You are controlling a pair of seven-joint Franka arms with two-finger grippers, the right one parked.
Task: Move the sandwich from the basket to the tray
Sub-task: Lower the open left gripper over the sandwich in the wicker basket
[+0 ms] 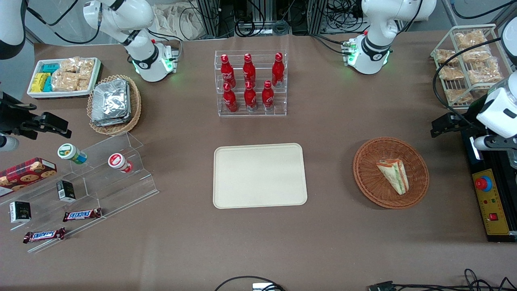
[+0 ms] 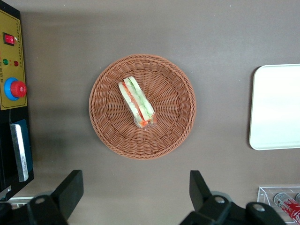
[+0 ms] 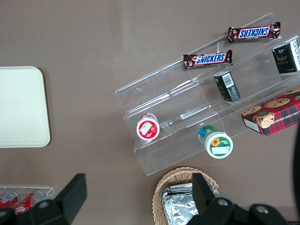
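- Lying untouched in the basket, the sandwich has every step ahead: grasp, lift, carry, set down
- The tray sits bare, well apart toward the table's middle
- The tool hovers high above the basket, spread wide, holding nothing
- Readable writing: "Snickers" on the two chocolate bars

Robot lab, mock shop, snack displays
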